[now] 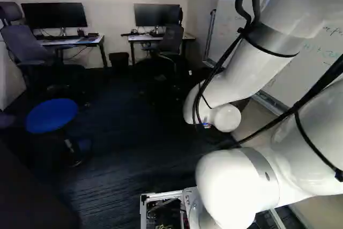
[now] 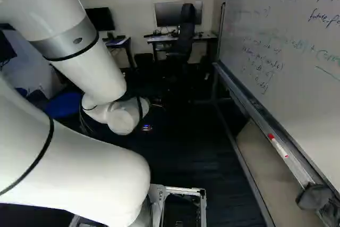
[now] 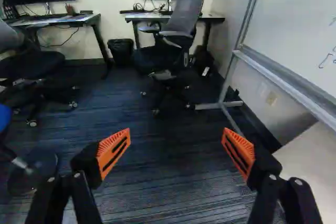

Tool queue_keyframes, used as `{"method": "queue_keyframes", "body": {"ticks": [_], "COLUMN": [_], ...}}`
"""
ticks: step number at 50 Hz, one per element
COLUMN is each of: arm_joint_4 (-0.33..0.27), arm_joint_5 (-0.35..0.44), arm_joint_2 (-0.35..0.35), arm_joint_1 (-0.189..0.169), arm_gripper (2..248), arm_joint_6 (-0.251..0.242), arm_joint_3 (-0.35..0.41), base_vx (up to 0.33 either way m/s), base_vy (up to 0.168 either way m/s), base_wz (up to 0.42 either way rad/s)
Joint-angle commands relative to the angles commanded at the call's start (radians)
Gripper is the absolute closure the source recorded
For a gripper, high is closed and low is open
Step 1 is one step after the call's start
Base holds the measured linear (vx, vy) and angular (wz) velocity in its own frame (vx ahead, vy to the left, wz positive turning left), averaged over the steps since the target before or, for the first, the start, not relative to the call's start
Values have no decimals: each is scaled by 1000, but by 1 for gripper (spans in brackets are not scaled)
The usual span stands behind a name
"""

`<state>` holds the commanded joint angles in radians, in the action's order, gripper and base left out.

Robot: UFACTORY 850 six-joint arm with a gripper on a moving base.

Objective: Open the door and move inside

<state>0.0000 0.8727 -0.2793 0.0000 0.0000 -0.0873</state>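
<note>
No door or handle shows in any of the three views. My arm's white wrist end (image 1: 225,117) hangs over the dark floor, right of the middle in the left base view; the gripper beyond it cannot be made out clearly there. In the wrist view my gripper (image 3: 176,140) stands wide open, its orange pads (image 3: 113,152) far apart. Nothing is between the fingers, and the dark carpet (image 3: 173,182) lies beyond and below them.
A whiteboard on a wheeled frame (image 2: 234,86) runs along the right side. Ahead stand desks (image 3: 79,20), monitors, a bin (image 3: 121,51) and an office chair (image 3: 181,19). A blue stool (image 1: 52,115) is at the left of the left base view.
</note>
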Motion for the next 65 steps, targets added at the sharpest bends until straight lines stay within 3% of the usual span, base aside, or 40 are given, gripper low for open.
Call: {"method": "queue_keyframes", "body": {"ticks": [42, 65], "arm_joint_4": [0, 0], "arm_joint_5": [0, 0], "arm_joint_2": [0, 0], "arm_joint_1": [0, 0], "arm_gripper": [3, 3], "arm_joint_6": [0, 0], "arm_joint_3": [0, 0], "base_vx": [224, 7], "base_vy": [8, 0], "base_wz": [-11, 0]}}
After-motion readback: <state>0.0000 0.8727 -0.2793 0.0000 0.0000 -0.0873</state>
